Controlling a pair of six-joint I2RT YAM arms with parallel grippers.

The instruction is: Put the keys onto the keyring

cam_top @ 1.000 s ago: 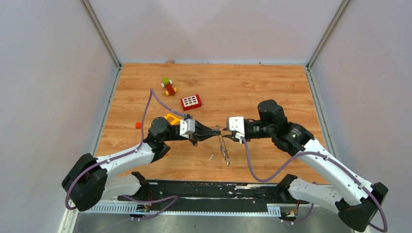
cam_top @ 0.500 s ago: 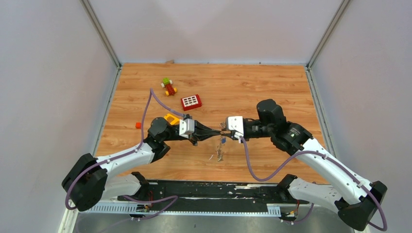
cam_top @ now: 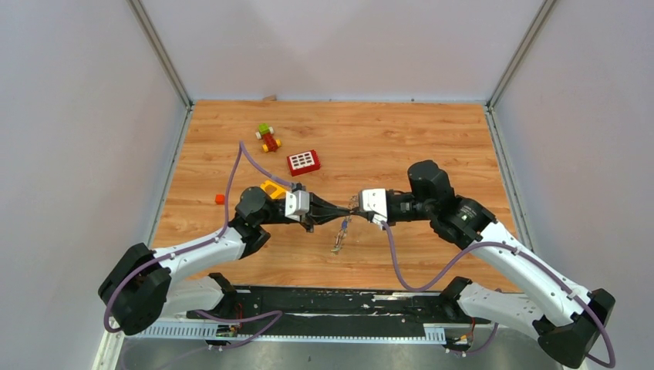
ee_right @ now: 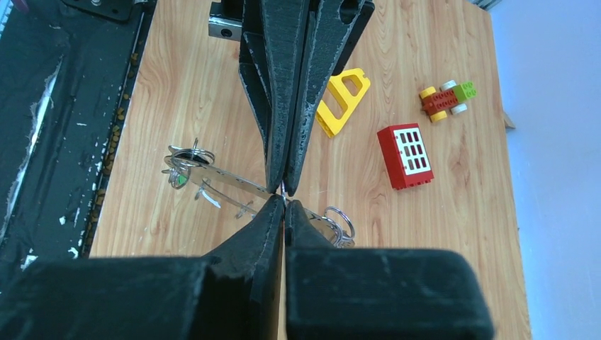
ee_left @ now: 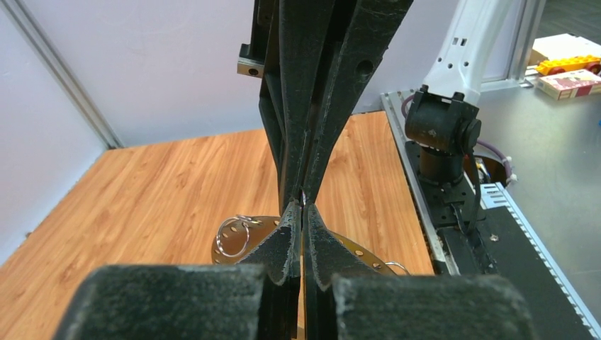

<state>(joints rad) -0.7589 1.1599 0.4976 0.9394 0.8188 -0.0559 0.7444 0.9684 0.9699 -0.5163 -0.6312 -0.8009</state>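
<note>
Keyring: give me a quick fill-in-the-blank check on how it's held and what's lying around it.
1. The left gripper and the right gripper meet tip to tip, both ____ on the keyring.
2. The keyring is held ____ the wooden table, not lying on it.
3. The block with the white window grid is coloured ____.
4. The yellow triangular block lies next to the ____ arm.
Missing words: shut; above; red; left.

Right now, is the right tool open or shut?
Shut. On the right tool the fingers press together, no gap, at the keyring; grip unclear.
</note>
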